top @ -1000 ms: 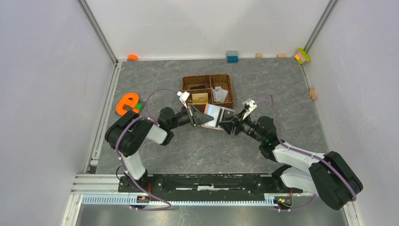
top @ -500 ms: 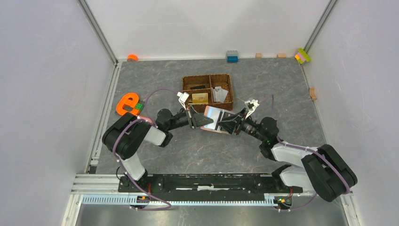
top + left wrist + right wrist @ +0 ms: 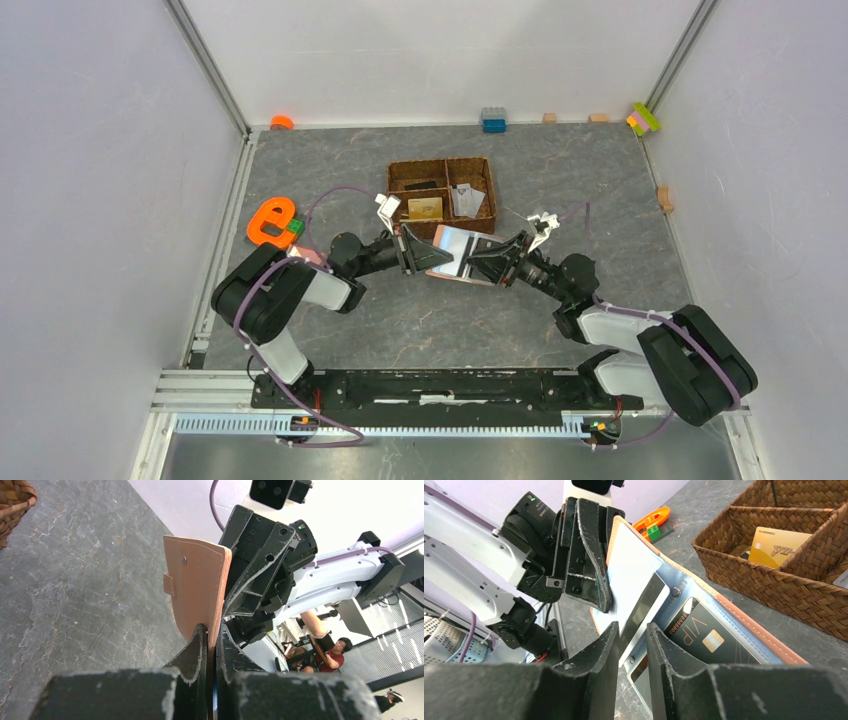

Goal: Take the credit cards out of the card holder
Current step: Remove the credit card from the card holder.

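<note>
The card holder is a salmon-pink leather-like wallet, held open and off the worktop above its middle, just on the near side of the woven basket that sits toward the far edge.

The left wrist view shows only its outer face: plain pink, with a small snap tab on one edge and a stud near the top. The right wrist view shows the inside instead, with pale blue lining and slots. A dark card marked VIP sits in one slot, and a pale card with a dark stripe stands partly out of the holder. That view also shows a gold card lying in a basket compartment.

The left gripper is clamped on one flap of the holder, jaws almost together with the leather pinched between them. The right gripper has its jaws a narrow gap apart with the lower end of the pale card in that gap — whether the pads press it cannot be made out.
</note>
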Action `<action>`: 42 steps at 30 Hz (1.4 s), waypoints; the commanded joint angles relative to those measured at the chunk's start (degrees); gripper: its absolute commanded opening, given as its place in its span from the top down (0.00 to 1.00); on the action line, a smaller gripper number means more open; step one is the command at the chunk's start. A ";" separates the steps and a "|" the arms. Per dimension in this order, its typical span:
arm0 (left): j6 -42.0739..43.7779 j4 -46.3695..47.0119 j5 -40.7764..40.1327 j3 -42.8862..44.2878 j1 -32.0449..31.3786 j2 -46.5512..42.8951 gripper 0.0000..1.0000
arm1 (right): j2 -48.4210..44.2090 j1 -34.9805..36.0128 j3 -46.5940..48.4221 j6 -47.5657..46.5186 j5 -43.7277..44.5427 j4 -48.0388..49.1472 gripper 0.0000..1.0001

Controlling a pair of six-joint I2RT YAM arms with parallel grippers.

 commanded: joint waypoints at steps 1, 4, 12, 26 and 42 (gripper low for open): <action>-2.00 5.76 3.03 0.90 -2.23 -1.75 0.98 | 1.14 0.94 -0.58 4.99 -7.23 12.33 0.70; -1.42 5.75 3.03 0.81 -2.84 -2.39 0.98 | 2.74 0.94 -0.87 8.24 -9.45 18.25 0.71; 0.15 5.73 4.06 1.57 -5.80 -3.43 0.98 | 6.99 0.97 0.01 12.62 -11.32 24.64 0.71; 7.23 -3.50 -5.12 -2.52 -5.02 -10.30 0.79 | 4.44 0.81 -1.08 12.11 -11.43 23.38 1.00; 6.75 -1.12 -7.82 -6.37 -2.76 -13.78 0.89 | 3.55 0.21 -0.94 10.50 -11.80 20.08 1.00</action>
